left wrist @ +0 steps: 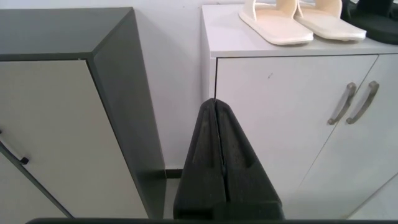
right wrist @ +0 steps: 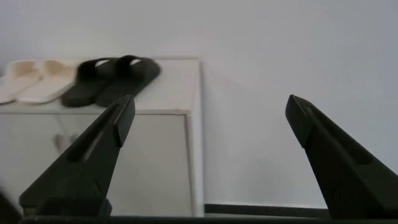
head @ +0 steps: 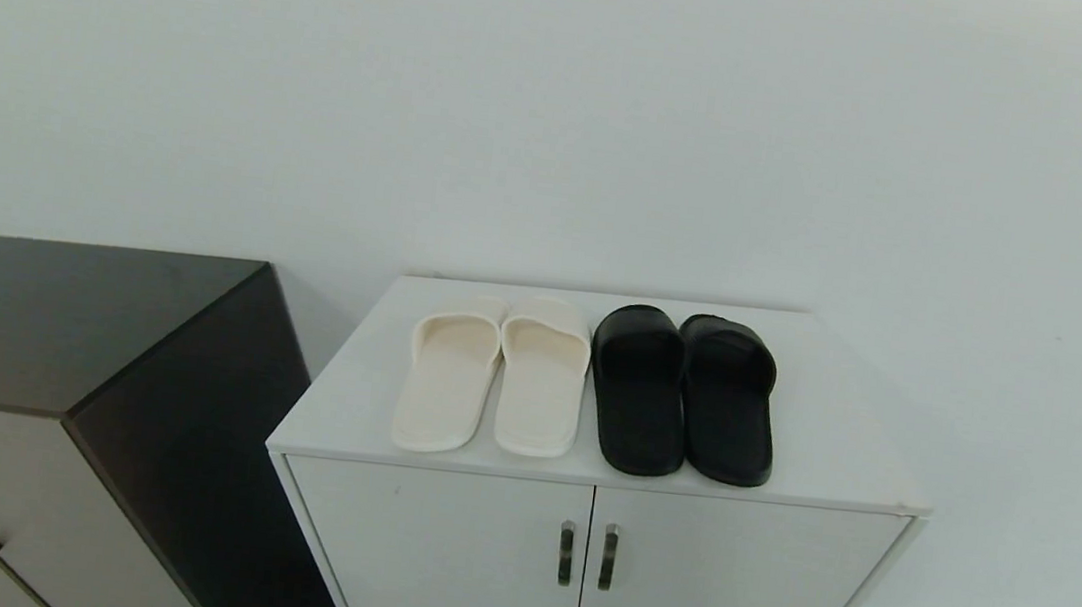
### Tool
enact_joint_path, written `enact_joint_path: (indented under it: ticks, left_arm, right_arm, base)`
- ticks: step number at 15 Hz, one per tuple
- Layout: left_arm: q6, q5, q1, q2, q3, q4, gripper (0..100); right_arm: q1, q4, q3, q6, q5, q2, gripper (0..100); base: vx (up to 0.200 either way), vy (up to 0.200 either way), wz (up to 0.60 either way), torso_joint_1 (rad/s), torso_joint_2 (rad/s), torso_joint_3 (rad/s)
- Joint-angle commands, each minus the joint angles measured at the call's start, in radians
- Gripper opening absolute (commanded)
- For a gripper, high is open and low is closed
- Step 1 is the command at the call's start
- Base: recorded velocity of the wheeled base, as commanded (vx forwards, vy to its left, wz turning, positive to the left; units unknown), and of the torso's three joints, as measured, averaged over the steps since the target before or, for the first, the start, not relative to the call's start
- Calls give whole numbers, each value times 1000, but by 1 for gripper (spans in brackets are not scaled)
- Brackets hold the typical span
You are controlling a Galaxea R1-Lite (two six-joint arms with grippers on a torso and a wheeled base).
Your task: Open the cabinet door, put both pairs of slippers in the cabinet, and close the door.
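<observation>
- The white cabinet (head: 828,444) has two doors, both shut, so opening one looks like the first step
- Two handles (head: 565,552) stand upright side by side at the seam where the doors meet, long axis vertical
- Four slippers lie on the cabinet top: two cream slippers (head: 452,385) on its left half and two black slippers (head: 636,399) just beside them, all lengthwise from front to back with heels at the front edge
- The left gripper (left wrist: 216,106) is before the cabinet's left front corner, fingers (left wrist: 205,155) pressed together; the handles lie to its right, and it seems the nearer arm
- The right gripper (right wrist: 209,102) is off the cabinet's right side, fingers (right wrist: 93,155) spread wide on nothing
- A dark cabinet (head: 76,325) stands left of the white one
</observation>
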Motion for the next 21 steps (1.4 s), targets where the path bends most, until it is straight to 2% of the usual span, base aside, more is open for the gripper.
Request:
enact_joint_path:
  ticks: [1,3,4,6,8,11,15,21]
  left_arm:
    - [2,1,0,0,0,0,0]
    - [-2,1,0,0,0,0,0]
    - [-1,-1,0,0,0,0,0]
    - [-2,-1,0,0,0,0,0]
    - [-7,-1,0,0,0,0,0]
    - [-7,1,0,0,0,0,0]
    - [-7,2,0,0,0,0,0]
    - [-7,-1,0,0,0,0,0]
  right_arm:
    - [9,29,-117,38,162,393,100]
    - [59,-91,-122,35,196,600,100]
    - [135,-186,-139,47,179,701,100]
    - [280,-320,-199,104,21,835,100]
    - [490,-340,-272,151,-140,930,100]
    - [652,-341,-360,156,-282,1100,100]
    - [698,-439,-528,217,-383,1366,100]
    - [708,-479,-760,219,-509,1659,100]
  base:
    - [0,0,0,0,0,0]
    - [0,0,0,0,0,0]
    - [0,0,0,0,0,0]
    - [0,0,0,0,0,0]
    - [0,0,0,0,0,0]
    - [0,0,0,0,0,0]
    - [0,0,0,0,0,0]
    - [0,0,0,0,0,0]
